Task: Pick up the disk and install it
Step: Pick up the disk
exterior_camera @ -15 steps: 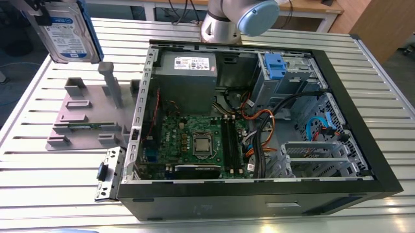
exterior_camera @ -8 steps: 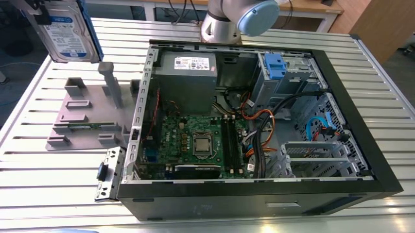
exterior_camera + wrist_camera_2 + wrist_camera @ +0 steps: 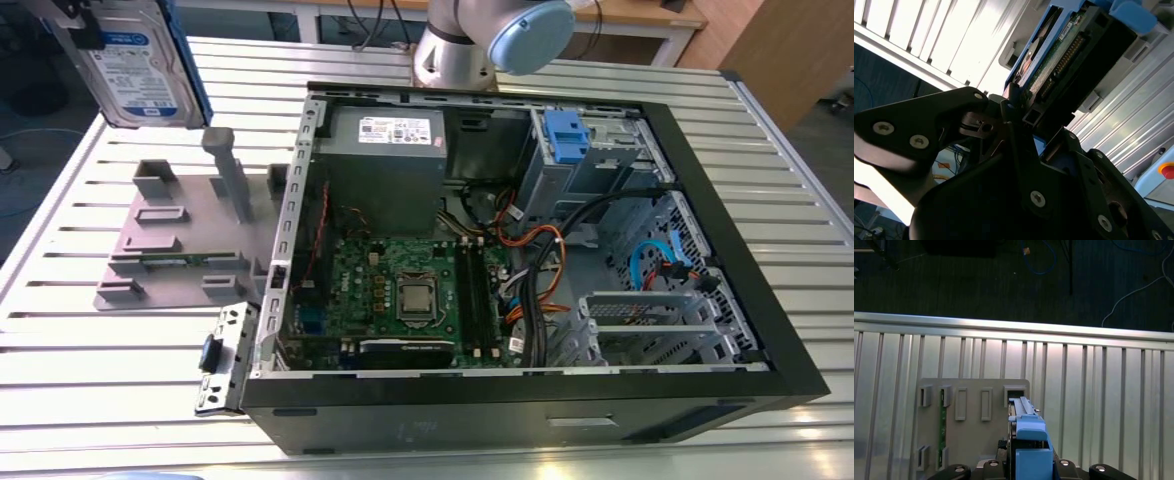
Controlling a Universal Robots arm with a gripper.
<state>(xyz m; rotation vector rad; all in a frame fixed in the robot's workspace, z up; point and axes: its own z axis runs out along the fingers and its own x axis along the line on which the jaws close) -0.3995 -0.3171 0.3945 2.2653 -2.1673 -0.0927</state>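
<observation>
Jaws pinching the disk (image 3: 1064, 55) by one end. In the second wrist view the black fingers (image 3: 949, 117) sit on either side of its blue bracket, with the green circuit-board underside and connector row facing the camera.

- Disk (image 3: 134, 60) held in the air at the top of the exterior view's left. It stands roughly upright, with the white label and blue lower band showing and blue bracket rails down its sides. It touches neither the worktop (image 3: 120, 370) nor the case.
- In the first wrist view the disk (image 3: 1026, 440) is seen edge-on, blue bracket nearest the camera. It hangs over the grey fixture plate (image 3: 971, 440), its far end in line with a corner slot (image 3: 1015, 394).
- Fixture plate (image 3: 174, 250) lies flat on the slatted metal worktop, just beside the case on the exterior view's left. A grey post (image 3: 227, 170) stands upright on it, along with several low blocks.
- Open computer case (image 3: 534, 410) lies on its side in the middle of the worktop. Inside are a grey power supply (image 3: 387, 150) with a small white sticker, a green motherboard (image 3: 400, 290) and loose cables (image 3: 534, 250).
- Bare blue clip (image 3: 567, 135) sits in the drive bay at the far corner of the case.
- Arm base (image 3: 461, 55) stands just beyond the case's far edge.
- Dark floor (image 3: 1004, 280) with stray cables lies past the worktop rim.
</observation>
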